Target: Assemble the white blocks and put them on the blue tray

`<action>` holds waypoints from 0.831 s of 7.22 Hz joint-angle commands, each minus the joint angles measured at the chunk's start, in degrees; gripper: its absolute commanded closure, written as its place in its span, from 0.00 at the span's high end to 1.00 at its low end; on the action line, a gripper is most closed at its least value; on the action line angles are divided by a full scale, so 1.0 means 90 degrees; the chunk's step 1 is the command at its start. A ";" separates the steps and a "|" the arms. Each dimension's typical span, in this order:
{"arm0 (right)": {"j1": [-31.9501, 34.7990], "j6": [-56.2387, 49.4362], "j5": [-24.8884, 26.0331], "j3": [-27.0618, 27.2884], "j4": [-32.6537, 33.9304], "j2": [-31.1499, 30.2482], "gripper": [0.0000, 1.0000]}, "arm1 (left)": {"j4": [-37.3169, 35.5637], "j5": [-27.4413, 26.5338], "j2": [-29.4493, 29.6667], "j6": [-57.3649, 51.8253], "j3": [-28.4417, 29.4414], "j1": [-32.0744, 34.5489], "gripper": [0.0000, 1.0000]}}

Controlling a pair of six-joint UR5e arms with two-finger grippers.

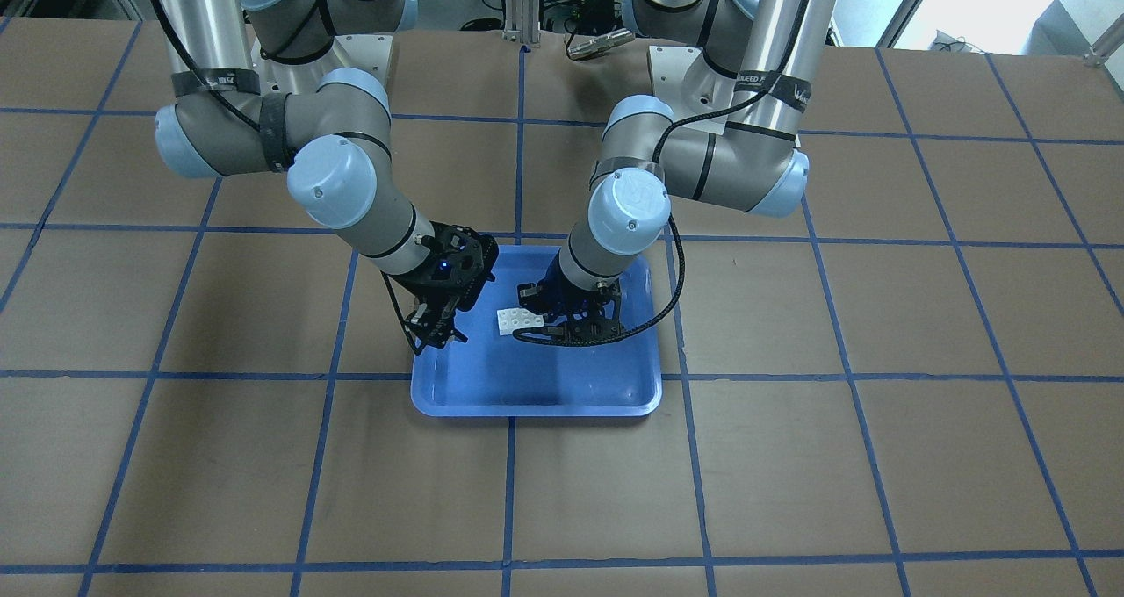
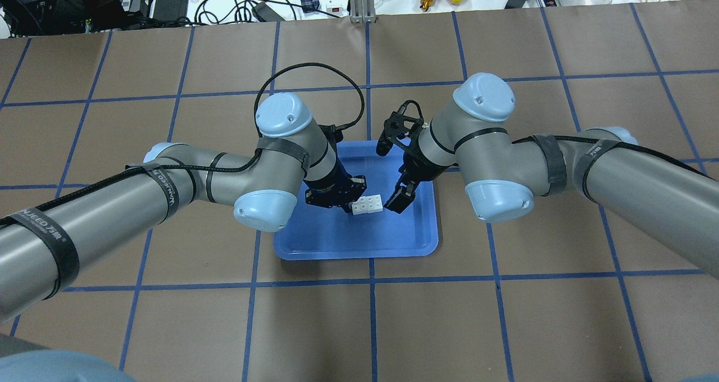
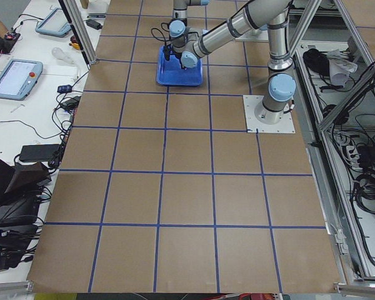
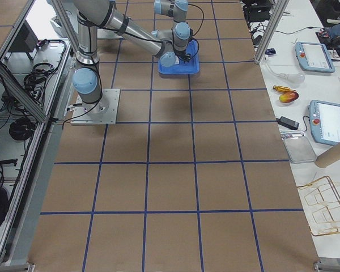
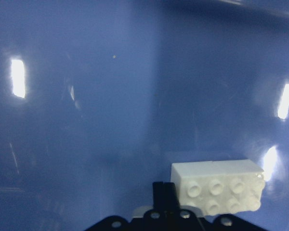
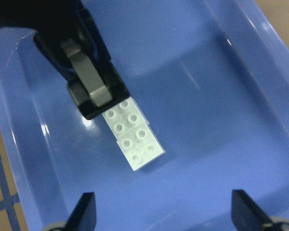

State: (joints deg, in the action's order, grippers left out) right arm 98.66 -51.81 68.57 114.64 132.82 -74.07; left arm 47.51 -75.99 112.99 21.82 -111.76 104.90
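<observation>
Blue tray (image 2: 348,239) sits mid-table, well in from every edge, between the two arms. White blocks (image 6: 133,133) are already joined into one short bar, studs up, in the tray; I cannot tell whether the bar touches the floor. Left gripper (image 2: 349,201) is shut on nothing beside one end of the bar, and the other end juts free toward the right gripper (image 2: 400,198), whose fingers are spread wide and hold nothing. My judgement is that no set-down remains. Part the left fingers slowly, then lift straight up so nothing drags. Keep the right gripper apart from the bar.
</observation>
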 commanded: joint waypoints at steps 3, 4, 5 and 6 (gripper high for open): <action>-0.0629 0.4057 0.0915 -0.0071 -0.0841 -0.0997 1.00 | -0.0064 -0.0033 -0.0123 -0.0119 0.0093 -0.0005 0.08; -0.0669 0.4696 0.1429 -0.0265 -0.1141 -0.1037 1.00 | -0.0064 -0.0033 -0.0210 -0.0129 0.0113 -0.0054 0.09; -0.0708 0.5166 0.1540 -0.0779 -0.1976 -0.1047 1.00 | 0.0014 -0.0053 -0.0269 -0.0139 0.0210 -0.0170 0.10; -0.0776 0.5519 0.1580 -0.1470 -0.2941 -0.1038 1.00 | 0.0237 -0.0063 -0.0395 -0.0235 0.0365 -0.0413 0.14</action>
State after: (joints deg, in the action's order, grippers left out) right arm 92.34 -6.97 81.63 107.71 115.58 -83.33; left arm 47.92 -76.42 110.55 20.39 -109.83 103.20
